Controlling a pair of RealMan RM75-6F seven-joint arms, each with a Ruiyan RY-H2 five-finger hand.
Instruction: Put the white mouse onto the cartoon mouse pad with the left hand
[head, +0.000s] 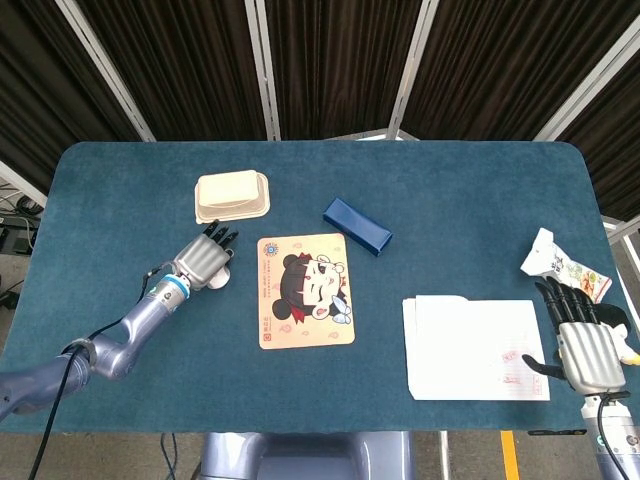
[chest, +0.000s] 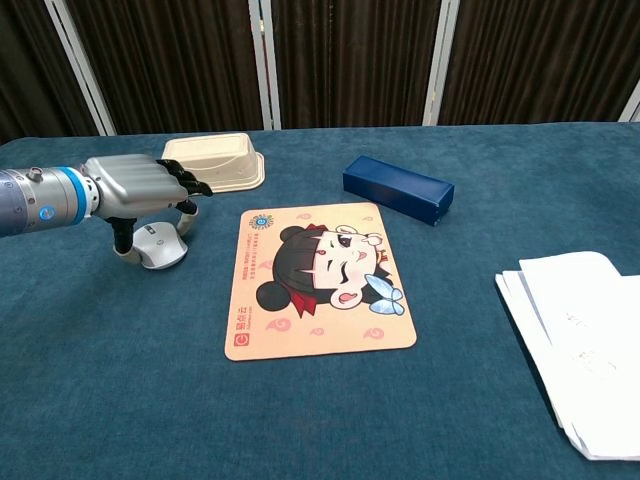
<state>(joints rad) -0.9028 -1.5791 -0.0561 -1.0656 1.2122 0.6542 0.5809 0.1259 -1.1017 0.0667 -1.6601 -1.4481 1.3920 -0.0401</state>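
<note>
Your left hand (chest: 138, 188) sits low over the white mouse (chest: 162, 245), palm down, with the dark fingers (chest: 190, 185) reaching forward past its far end and the thumb dropping down along its left flank. From the chest view the top of the mouse shows below the hand, but you cannot tell whether the fingers actually press on its shell or only hang just above it, so the grip is unclear. In the head view the mouse is partly hidden under your left hand (head: 203, 262). The mouse rests on the blue table (chest: 320, 420), just left of the cartoon mouse pad (chest: 315, 277) and apart from its edge, so it is not on the pad. Behind your left hand lies a beige tray (chest: 214, 161), near the fingertips. A dark blue box (chest: 398, 189) lies beyond the pad's far right corner. Your right hand (head: 583, 340) shows only in the head view, at the near right of the table, palm down with its fingers spread and holding nothing, beside a stack of white papers (head: 470, 348), with a snack packet (head: 558, 265) just ahead of its fingertips.
</note>
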